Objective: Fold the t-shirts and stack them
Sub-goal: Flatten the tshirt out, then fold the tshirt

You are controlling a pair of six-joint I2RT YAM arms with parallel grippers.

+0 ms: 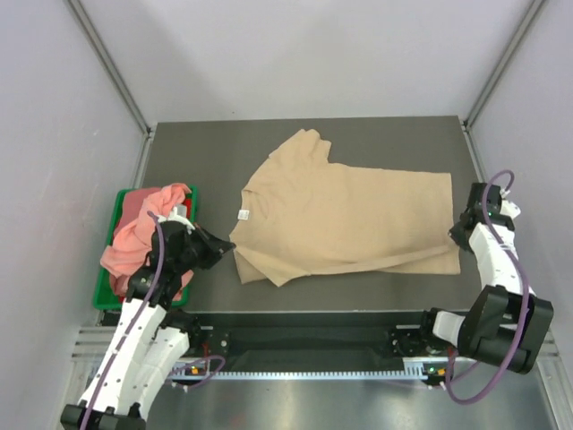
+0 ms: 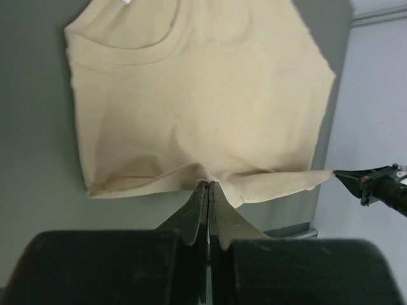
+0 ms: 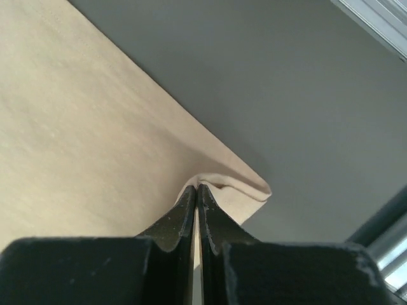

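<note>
The tan t-shirt (image 1: 349, 215) is spread on the surface (image 1: 206, 148), its edges clamped by the jaws of the left gripper (image 2: 206, 185) and the right gripper (image 3: 197, 186).

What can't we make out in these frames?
- Count of pink shirts: top view, bunched in the bin and partly under the left arm.
- Text on the label: too small in the top view, cut by the top edge in the left wrist view.
- Rest of the tan shirt beyond the pinched corner: right wrist view, cut by the frame edges.
</note>
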